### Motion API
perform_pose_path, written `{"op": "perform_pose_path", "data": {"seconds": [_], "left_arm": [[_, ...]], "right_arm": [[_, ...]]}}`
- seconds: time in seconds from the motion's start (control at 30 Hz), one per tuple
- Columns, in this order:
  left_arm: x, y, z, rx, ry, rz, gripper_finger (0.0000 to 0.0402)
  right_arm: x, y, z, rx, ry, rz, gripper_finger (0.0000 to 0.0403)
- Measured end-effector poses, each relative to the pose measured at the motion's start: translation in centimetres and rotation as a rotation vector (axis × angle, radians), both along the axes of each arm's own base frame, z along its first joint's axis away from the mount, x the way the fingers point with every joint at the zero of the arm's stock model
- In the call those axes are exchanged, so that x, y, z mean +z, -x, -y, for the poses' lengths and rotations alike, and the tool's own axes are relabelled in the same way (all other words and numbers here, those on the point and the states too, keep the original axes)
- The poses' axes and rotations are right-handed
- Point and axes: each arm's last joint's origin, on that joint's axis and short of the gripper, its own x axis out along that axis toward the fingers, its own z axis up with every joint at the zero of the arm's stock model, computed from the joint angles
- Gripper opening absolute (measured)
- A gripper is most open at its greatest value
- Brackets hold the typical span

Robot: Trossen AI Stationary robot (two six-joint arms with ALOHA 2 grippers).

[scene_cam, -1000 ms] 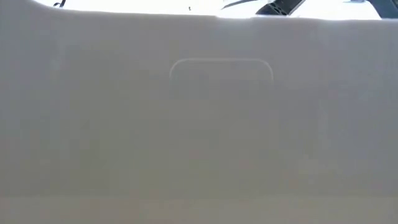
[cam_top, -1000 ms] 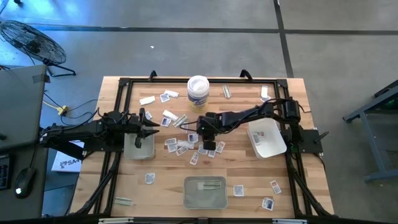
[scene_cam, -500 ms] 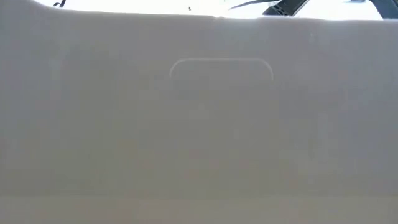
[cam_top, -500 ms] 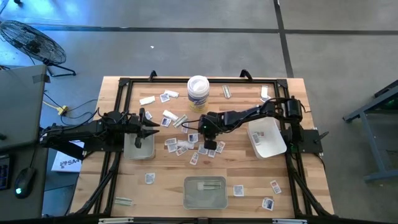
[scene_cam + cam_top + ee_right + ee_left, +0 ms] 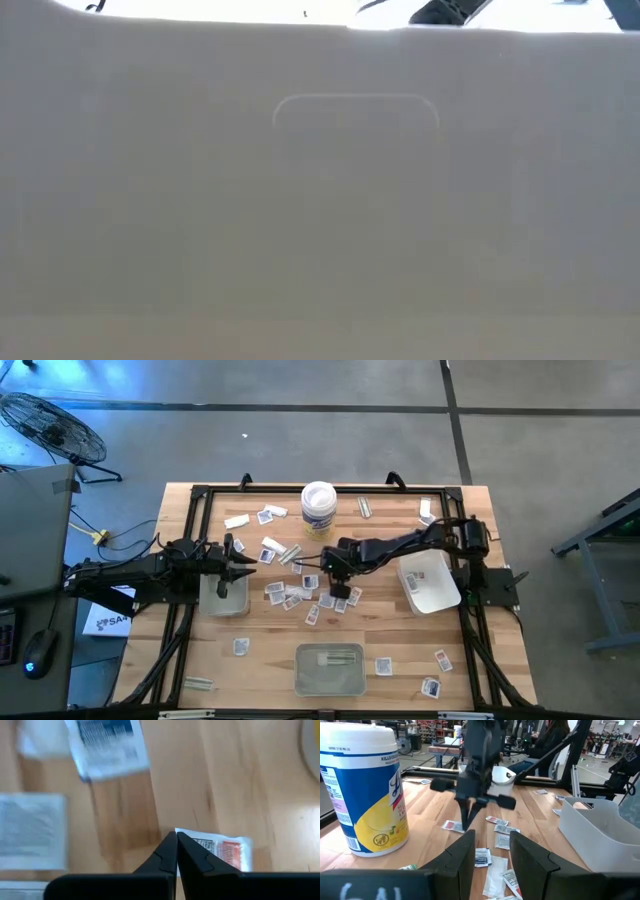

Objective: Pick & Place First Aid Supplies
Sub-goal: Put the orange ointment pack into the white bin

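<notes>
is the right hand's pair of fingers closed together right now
Yes. In the right wrist view the right hand has its fingertips pressed together at the edge of a red-printed packet.

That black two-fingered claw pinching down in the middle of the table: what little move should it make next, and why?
Probably a slow lift. The right gripper is shut with its fingertips at the edge of a white packet with red print that it has just lifted off the wooden table; lifting further would bring it clear.

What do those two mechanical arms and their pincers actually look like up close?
Both arms are dark, nearly black, built from slim jointed segments. The left gripper ends in two broad, blocky dark fingers. The right gripper has two dark fingers tapering to thin pointed tips; seen from the left wrist, it hangs from a boxy body with a short crossbar.
</notes>
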Motion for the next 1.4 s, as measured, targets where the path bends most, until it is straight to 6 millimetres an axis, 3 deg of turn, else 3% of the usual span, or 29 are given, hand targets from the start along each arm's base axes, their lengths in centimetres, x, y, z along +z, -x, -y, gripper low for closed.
{"op": "perform_pose_path", "data": {"seconds": [0.43,0.87,1.4], "left_arm": [[0.0,0.0,0.0,0.000,0.000,0.000,0.0120],[0.0,0.0,0.0,0.002,0.000,-0.001,0.0120],[0.0,0.0,0.0,0.002,0.000,-0.001,0.0120]], "right_arm": [[3.3,2.4,-0.5,-0.091,0.036,-0.080,0.0001],[7.5,4.8,-1.5,-0.198,0.024,-0.050,0.0000],[13.6,11.5,-4.7,-0.194,-0.008,0.055,0.0000]]}}
